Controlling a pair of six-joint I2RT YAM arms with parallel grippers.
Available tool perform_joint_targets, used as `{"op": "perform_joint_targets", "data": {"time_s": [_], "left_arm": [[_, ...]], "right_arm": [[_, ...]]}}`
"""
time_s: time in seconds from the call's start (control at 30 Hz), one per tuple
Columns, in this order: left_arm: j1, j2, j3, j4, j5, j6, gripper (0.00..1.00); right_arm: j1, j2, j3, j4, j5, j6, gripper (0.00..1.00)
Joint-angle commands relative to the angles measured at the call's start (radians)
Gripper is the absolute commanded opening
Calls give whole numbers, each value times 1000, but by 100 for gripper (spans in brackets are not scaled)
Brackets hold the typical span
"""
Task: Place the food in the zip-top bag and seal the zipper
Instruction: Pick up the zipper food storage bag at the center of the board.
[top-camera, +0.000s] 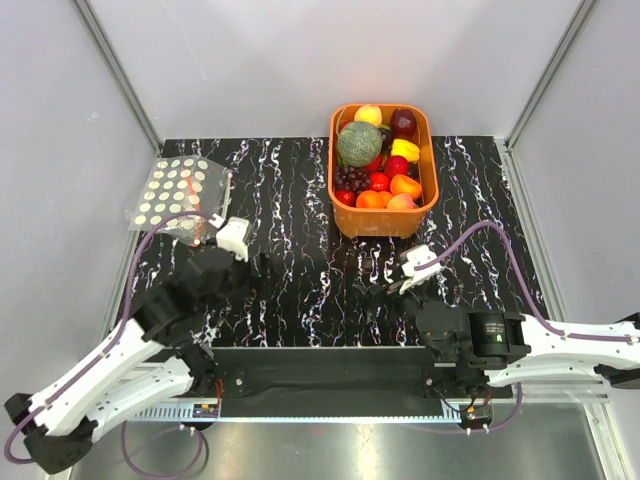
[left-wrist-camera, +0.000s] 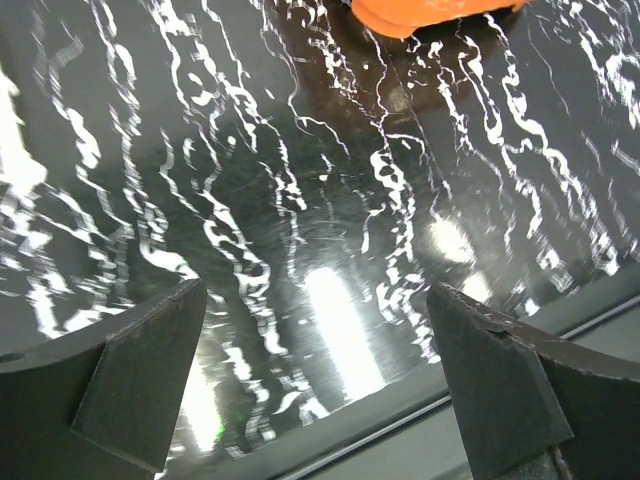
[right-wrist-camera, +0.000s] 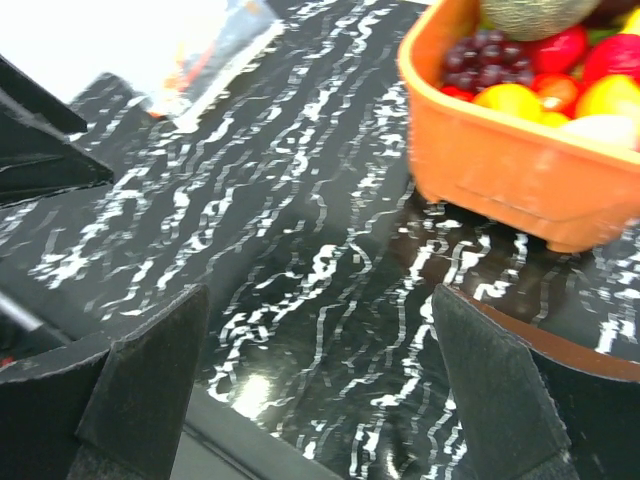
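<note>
Looking down on a glossy black tabletop streaked with white marble-like veins. It is boxed in by plain pale grey walls, with aluminium posts at the far corners. Lamp glare shows as bright patches on the polished surface in the wrist views.

A rounded orange plastic basket stands at the far middle-right of the table, heaped with shiny toy produce. A green netted melon sits on top toward the left. Dark purple grapes lie below it, and a smooth orange fruit lies beside a small red-peach fruit against the near wall.

The zip-top bag — clear, crinkled film printed with rows of white dots — lies at the far left corner, well apart from the basket. Its seal strip cannot be made out.

The left gripper hovers over bare table near the bag, its matte black wedge fingers spread wide and holding nothing. The right gripper hangs just in front of the basket, jaws likewise wide apart and empty. A purple cable loops from each white arm.
</note>
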Motion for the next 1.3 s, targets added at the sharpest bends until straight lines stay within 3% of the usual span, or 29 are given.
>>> {"op": "perform_joint_targets", "data": {"time_s": [0.0,0.07,0.23,0.4,0.6,0.8,1.1,1.27], "left_arm": [[49,92,28,118,-7,-186,99],[104,117,-8,198,35,-241,99],[385,189,-114,377,164,-343,99],[555,224,-217,489,112,-438,99],[678,334,-279,680,73,-473,99],[828,532,-302,868,145,-476,99],[895,741,-247,1017,211,-452,99],[931,896,-174,1019,247,-452,90]], "right_arm": [[2,-7,41,-24,109,0,100],[0,-9,49,-32,123,-2,100],[-3,-7,75,-72,131,-5,100],[-9,-14,83,-67,115,-18,100],[-11,-11,120,-59,65,-43,100],[-11,14,150,-88,43,-28,100],[-12,11,173,-101,-10,-49,100],[-12,-46,173,-95,-50,-58,100]]}}
